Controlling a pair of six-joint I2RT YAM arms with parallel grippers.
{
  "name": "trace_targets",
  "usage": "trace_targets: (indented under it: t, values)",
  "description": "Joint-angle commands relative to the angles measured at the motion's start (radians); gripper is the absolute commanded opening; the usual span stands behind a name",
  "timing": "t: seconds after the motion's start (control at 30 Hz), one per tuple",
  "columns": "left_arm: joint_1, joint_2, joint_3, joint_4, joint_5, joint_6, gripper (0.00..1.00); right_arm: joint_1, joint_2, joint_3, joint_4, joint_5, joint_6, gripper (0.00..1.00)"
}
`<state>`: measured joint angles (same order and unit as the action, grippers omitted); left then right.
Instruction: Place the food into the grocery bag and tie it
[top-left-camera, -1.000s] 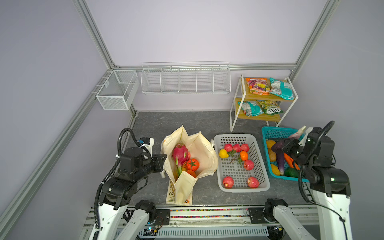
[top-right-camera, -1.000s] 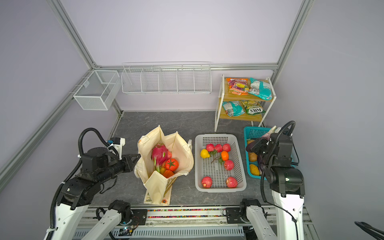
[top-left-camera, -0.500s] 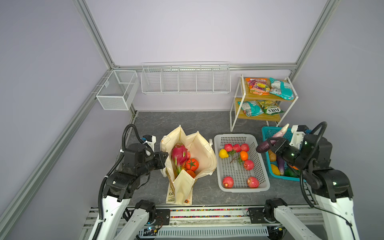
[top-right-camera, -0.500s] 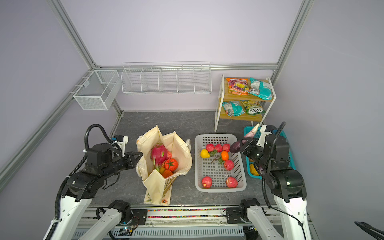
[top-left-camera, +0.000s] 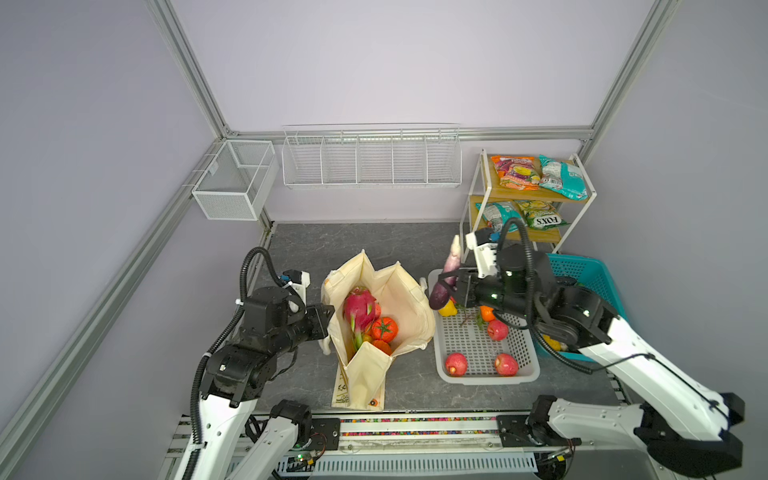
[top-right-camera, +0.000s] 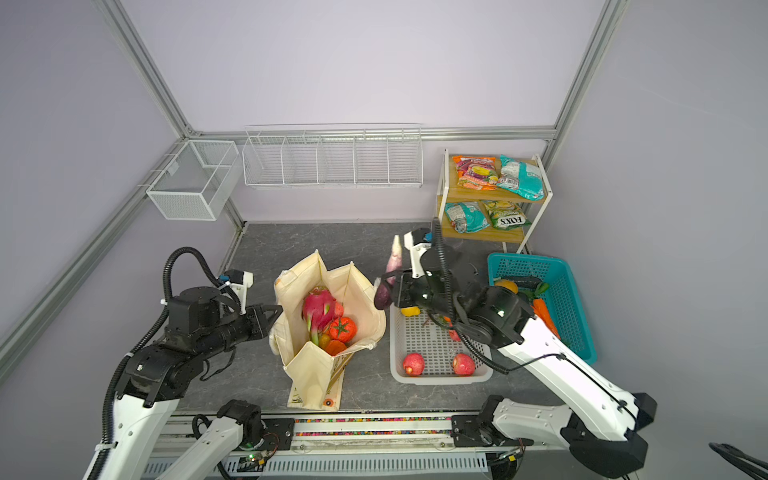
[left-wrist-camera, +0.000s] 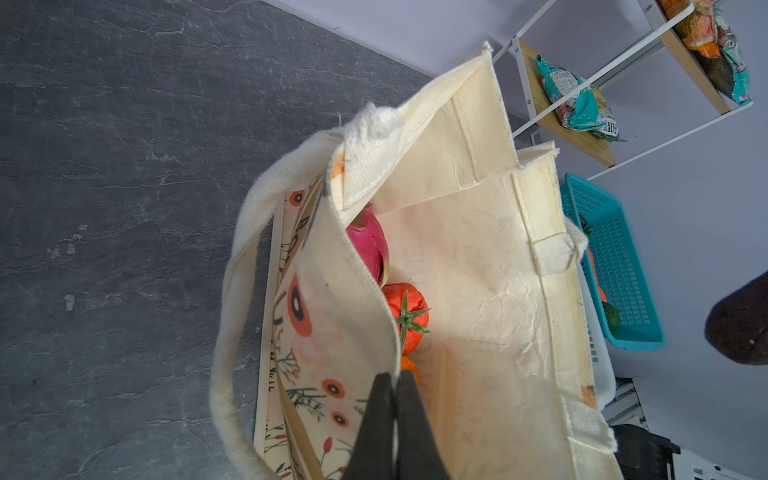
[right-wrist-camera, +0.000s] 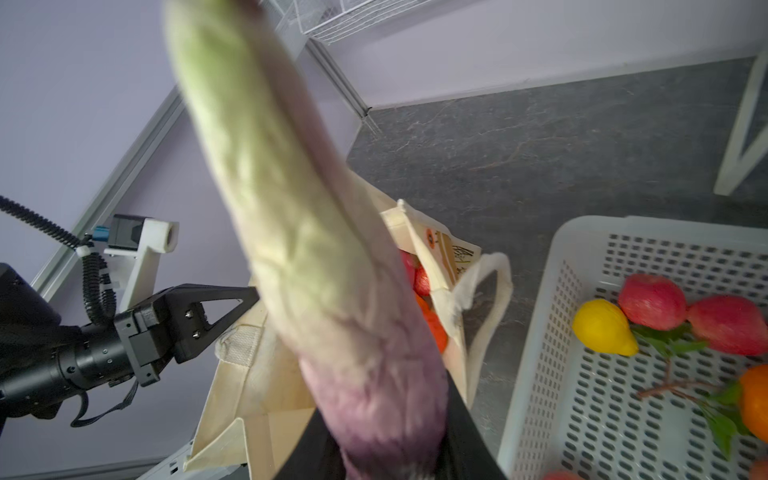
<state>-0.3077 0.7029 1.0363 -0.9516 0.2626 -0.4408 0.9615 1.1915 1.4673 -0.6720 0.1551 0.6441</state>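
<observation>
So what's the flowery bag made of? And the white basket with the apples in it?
The grocery bag looks like cream woven cloth, probably canvas: it is matte, creased and floppy, with stitched hems and a ribbed strap. The white basket looks like moulded plastic: it is smooth, slightly shiny and stiff, with neat rows of slots.

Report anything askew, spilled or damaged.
Nothing spilled or damaged. The cream floral canvas tote slumps, its near end collapsed on the grey table, rim pinched by the left end effector. The long purple eggplant juts up from the right end effector, gripped near its dark end.
</observation>
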Motion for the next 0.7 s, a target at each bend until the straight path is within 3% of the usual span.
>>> trace_targets:
  t: [0.0, 0.27, 0.67]
  values:
    - [0.000, -0.020, 0.025, -0.045, 0.007, 0.002, 0.00, 0.081, 0.080, 0.063, 0.078, 0.066, -0.080, 0.24]
    - [0.000, -0.044, 0.028, -0.067, 0.001, -0.001, 0.00, 0.168, 0.220, 0.109, 0.164, 0.025, -0.148, 0.24]
    - [-0.001, -0.048, 0.016, -0.052, 0.006, -0.010, 0.00, 0.183, 0.357, 0.132, 0.160, -0.065, -0.191, 0.24]
